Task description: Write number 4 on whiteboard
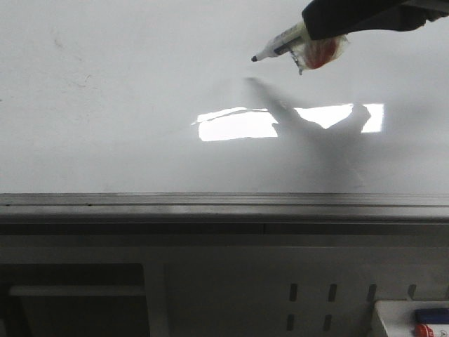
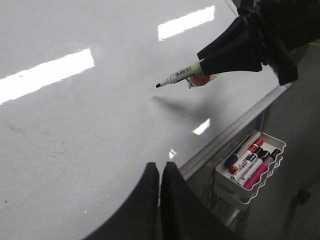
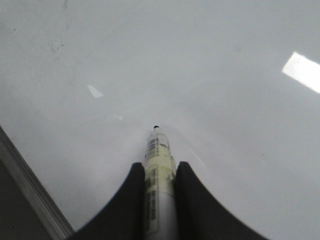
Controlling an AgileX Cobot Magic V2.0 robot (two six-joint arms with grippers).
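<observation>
The whiteboard (image 1: 105,105) is a glossy pale board that fills most of every view; the number 4 is out of view, and only faint smudges mark the surface. My right gripper (image 1: 313,29) reaches in from the upper right, shut on a white marker (image 1: 280,42). The marker's dark tip points left and hangs just above the board, over its own shadow. In the right wrist view the marker (image 3: 157,145) sits tight between the two black fingers of that gripper (image 3: 159,167). My left gripper (image 2: 160,167) is shut on nothing, hovering over the whiteboard (image 2: 75,140) near its edge.
A grey metal rail (image 1: 210,203) runs along the board's near edge. Below it, at the right, hangs a white tray (image 2: 272,142) holding several markers. Bright rectangular glare (image 1: 235,125) lies mid-board. A red and clear wrapper (image 1: 323,53) clings to the held marker.
</observation>
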